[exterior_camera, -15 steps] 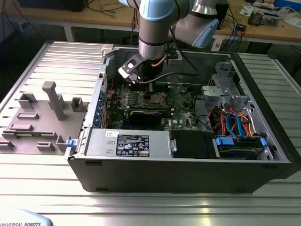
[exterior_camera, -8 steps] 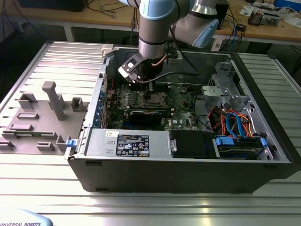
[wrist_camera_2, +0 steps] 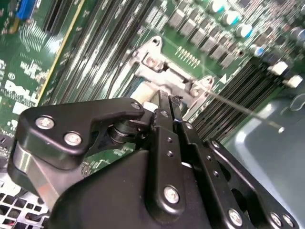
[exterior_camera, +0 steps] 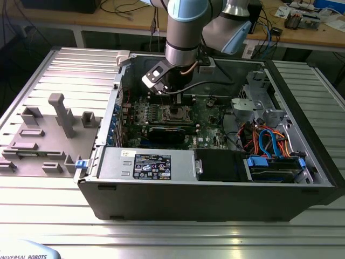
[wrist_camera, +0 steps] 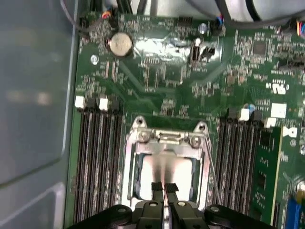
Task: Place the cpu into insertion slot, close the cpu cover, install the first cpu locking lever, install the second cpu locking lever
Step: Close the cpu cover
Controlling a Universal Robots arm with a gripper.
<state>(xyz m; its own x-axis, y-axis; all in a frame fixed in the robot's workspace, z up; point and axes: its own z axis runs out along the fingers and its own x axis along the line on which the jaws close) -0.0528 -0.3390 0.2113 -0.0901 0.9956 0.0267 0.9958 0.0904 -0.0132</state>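
Closed to a sliver with something thin between its tips, the black two-finger gripper (wrist_camera: 164, 190) hangs over the flat silvery-grey square cpu (wrist_camera: 164, 167). The chip lies in the square insertion slot (exterior_camera: 178, 113), framed by the window of the thin silvery metal cpu cover (wrist_camera: 143, 148). A thin wire lever (wrist_camera: 211, 162) runs beside the frame. Long black memory slots (wrist_camera: 97, 152) flank it on the green circuit board (wrist_camera: 162, 76), inside an open dark metal computer case (exterior_camera: 215, 194). The case sits on a ribbed grey metal table (exterior_camera: 54, 216), with wooden benches (exterior_camera: 108, 19) behind.

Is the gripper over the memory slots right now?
No: in the first wrist view the gripper sits over the insertion slot, with memory slots on either side.
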